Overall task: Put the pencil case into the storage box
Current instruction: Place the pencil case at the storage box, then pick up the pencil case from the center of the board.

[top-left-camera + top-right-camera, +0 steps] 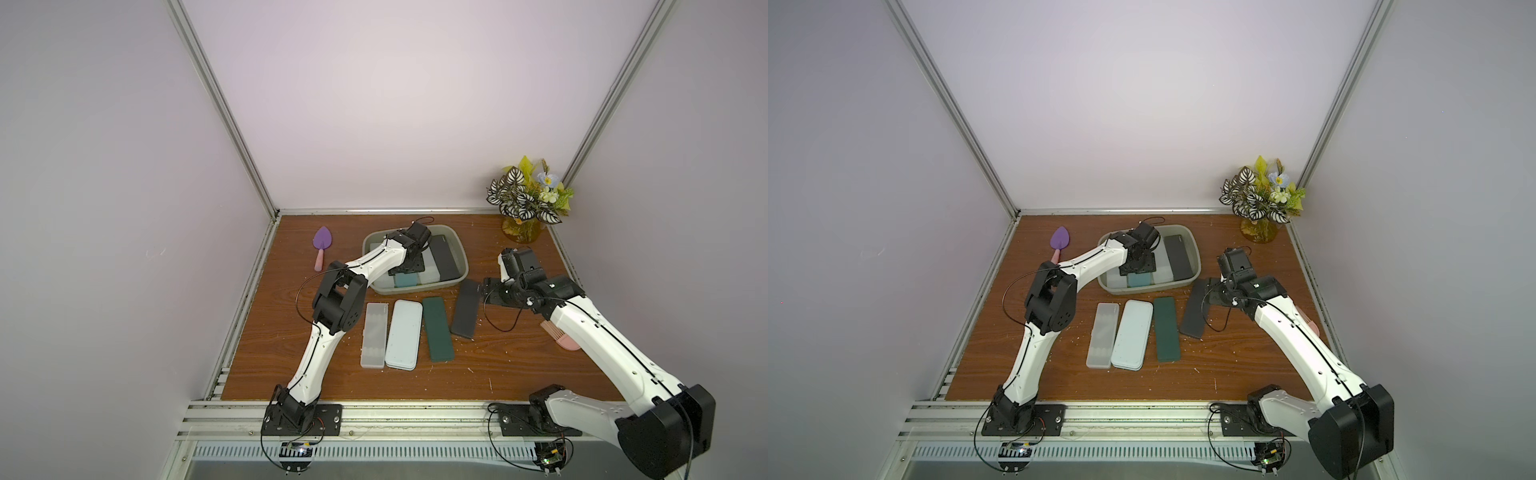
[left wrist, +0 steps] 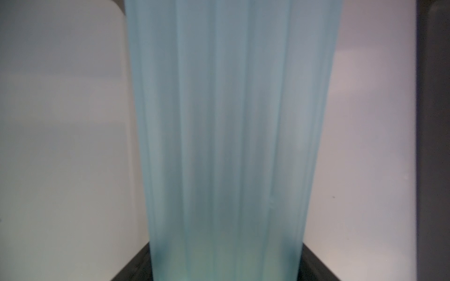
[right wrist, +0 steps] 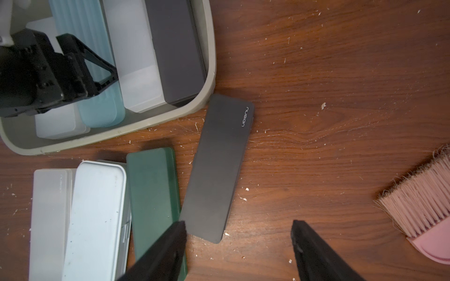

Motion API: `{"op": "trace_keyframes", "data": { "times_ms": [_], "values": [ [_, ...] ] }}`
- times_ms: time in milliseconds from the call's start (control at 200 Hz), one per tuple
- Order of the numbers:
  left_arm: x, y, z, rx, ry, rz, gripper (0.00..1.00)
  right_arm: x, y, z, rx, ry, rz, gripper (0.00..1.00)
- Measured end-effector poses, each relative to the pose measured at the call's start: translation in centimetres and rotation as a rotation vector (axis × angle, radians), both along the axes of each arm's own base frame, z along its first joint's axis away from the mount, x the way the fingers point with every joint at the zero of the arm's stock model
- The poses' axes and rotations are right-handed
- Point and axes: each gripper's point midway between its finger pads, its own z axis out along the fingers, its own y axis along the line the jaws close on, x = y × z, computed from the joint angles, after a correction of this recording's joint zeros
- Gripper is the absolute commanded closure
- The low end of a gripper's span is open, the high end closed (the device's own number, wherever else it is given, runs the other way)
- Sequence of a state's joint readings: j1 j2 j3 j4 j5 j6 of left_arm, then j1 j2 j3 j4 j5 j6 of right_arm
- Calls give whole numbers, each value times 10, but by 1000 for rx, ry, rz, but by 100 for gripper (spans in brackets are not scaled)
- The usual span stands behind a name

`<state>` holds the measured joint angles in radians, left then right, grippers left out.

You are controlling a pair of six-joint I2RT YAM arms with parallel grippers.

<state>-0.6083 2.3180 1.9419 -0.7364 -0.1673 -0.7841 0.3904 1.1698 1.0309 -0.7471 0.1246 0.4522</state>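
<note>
While my left gripper (image 1: 409,266) straddles the teal case (image 1: 405,281) in the storage box (image 1: 415,289), grip unclear, my right gripper (image 3: 237,226) hangs open and empty, nearest the black pencil case (image 3: 219,165) on the table (image 1: 498,365), which lies lengthwise toward the box.

**A:** Is there room to get a gripper into the storage box (image 1: 432,286)?

**B:** Barely. Four cases lie side by side across it, and the left gripper (image 1: 405,272) is parked in there astride the teal case (image 3: 97,114). There's only a bare strip of floor at the near end.

**A:** And on the table (image 1: 498,365)?

**B:** There's a row of cases (image 1: 402,334) packed close just in front of the box. The dark grey case (image 1: 466,308) is tilted, with a corner right by the rim. Open wood runs from it to the pink brush (image 3: 418,202), below the right gripper (image 3: 238,227), whose jaws are spread wide.
</note>
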Motion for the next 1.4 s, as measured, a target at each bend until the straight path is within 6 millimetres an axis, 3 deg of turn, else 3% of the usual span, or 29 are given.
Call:
{"op": "trace_keyframes", "data": {
  "times_ms": [260, 430, 535, 646, 751, 851, 986, 1216, 1401],
  "values": [
    [1, 0, 8, -10, -15, 6, 6, -2, -1, -4, -2, 7, -1, 24],
    [3, 1, 35, -21, -60, 2, 3, -2, -1, -3, 1, 5, 0, 24],
    [3, 0, 70, -41, -119, -9, 3, -3, 0, 0, 9, -3, 2, 23],
    [-4, -3, 120, -80, -203, -29, 2, -4, 2, 2, 30, -6, 3, 23],
    [-20, 4, 165, -117, -277, -37, 2, -6, 6, 0, 60, 0, -4, 23],
    [-43, 22, 190, -122, -315, -34, 1, -10, 9, -14, 94, 31, -16, 21],
    [-71, 50, 194, -87, -321, -18, 0, -22, 13, -41, 127, 109, -35, 13],
    [-121, 111, 172, -25, -280, 33, 2, -25, 25, -71, 169, 192, -49, 4],
    [-139, 146, 170, -21, -287, 89, 2, -22, 42, -87, 167, 230, -32, 2]
  ]
}}
